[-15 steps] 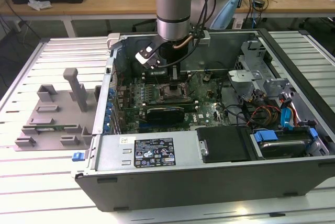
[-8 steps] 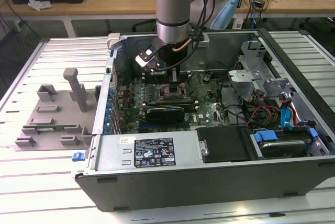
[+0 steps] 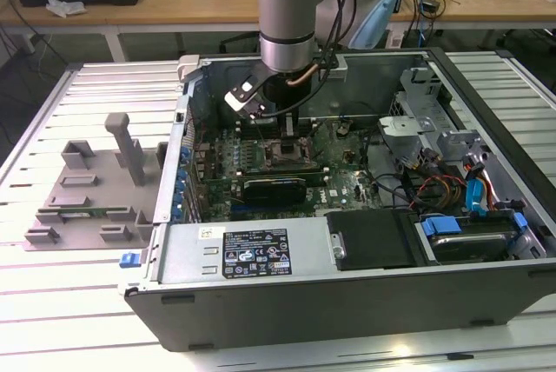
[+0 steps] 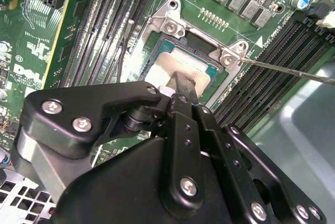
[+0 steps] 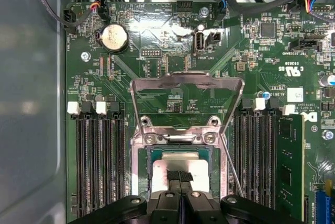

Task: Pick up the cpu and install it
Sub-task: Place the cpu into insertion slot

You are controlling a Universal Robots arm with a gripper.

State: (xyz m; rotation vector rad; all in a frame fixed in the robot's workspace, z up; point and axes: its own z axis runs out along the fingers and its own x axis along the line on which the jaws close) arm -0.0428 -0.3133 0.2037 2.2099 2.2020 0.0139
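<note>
In the exterior view, the black metal pincer [image 3: 287, 129] is reaching into the open grey computer case [image 3: 347, 302].

In the second wrist view, the pincer [image 4: 184, 84] is clenched with nothing between its tips, and the small flat square silver-topped cpu [image 4: 170, 66] is lying in the socket directly beneath them.

In the first wrist view, the cpu [image 5: 161, 169] is sitting under the pincer [image 5: 178, 176], and the raised silver metal socket frame [image 5: 186, 80] is standing just beyond.

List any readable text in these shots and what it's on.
Little can be quoted reliably.
Black label on the silver panel: dense print and symbols, too small to read.
Small sticker beside it: too small to read.
Motherboard silkscreen: white DELL logo, the rest mostly too small to quote.
White sticker on the board: unreadable.
cpu lid: no print visible.
</note>
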